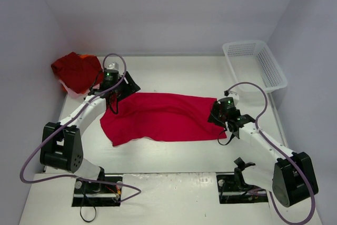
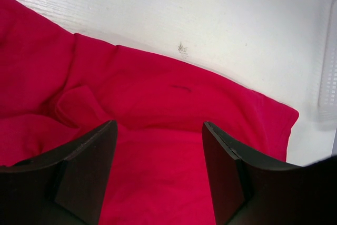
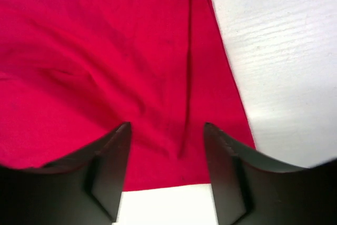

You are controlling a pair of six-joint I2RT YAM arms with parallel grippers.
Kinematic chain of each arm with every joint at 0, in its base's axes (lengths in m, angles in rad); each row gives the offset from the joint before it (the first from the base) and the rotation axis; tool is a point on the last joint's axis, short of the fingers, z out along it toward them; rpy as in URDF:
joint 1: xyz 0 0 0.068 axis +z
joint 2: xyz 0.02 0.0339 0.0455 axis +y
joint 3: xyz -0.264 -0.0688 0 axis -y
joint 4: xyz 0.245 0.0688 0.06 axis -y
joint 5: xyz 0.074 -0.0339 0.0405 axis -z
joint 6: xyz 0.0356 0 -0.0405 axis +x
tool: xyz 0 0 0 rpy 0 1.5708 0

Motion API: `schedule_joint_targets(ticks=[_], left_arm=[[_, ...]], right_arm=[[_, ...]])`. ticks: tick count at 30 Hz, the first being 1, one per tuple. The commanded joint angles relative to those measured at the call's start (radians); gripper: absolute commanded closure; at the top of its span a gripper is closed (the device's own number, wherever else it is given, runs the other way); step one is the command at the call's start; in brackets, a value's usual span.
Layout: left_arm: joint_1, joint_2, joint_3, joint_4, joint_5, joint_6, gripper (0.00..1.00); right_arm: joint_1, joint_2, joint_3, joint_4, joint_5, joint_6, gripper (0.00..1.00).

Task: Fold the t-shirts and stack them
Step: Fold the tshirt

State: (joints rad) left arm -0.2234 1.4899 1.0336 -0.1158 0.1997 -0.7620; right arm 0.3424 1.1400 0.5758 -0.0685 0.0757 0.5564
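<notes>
Red t-shirt (image 1: 163, 117) lies spread mid-frame on the counter (image 1: 174, 75), left hand (image 2: 158, 130) and right hand (image 3: 167, 127) both wide open and empty over its ends, so I'd pinch each edge squarely and lift both together to keep the fold even.

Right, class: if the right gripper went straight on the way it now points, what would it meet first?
The red t-shirt, near its edge. The open right gripper points down onto it, with nothing in between. How close it already is looks unclear.
</notes>
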Motion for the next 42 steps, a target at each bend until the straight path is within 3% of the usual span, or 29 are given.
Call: schedule_joint_targets(ticks=[1,3,5,13,22,30,42], left_arm=[[-0.004,-0.056,0.006,0.031,-0.014,0.009,0.4],[-0.004,-0.056,0.006,0.03,-0.014,0.01,0.4],[-0.004,-0.056,0.006,0.03,-0.013,0.01,0.4],[-0.004,-0.048,-0.007,0.044,-0.009,0.006,0.4],[-0.001,-0.051,-0.029,0.041,-0.017,0.015,0.4],[-0.001,-0.059,-0.064,0.053,-0.011,0.013,0.4],[0.015,-0.056,-0.06,0.041,-0.011,0.024,0.4]], right_arm=[[0.007,-0.016,0.044,0.006,0.041,0.005,0.44],[0.009,-0.005,0.055,0.004,0.042,0.004,0.31],[0.01,0.007,0.068,0.007,0.045,0.005,0.27],[0.033,0.105,0.131,0.096,0.053,-0.004,0.27],[0.037,0.36,0.26,0.205,0.045,-0.041,0.27],[0.024,0.431,0.314,0.226,0.108,-0.061,0.28],[-0.009,0.56,0.325,0.303,0.059,-0.024,0.28]])
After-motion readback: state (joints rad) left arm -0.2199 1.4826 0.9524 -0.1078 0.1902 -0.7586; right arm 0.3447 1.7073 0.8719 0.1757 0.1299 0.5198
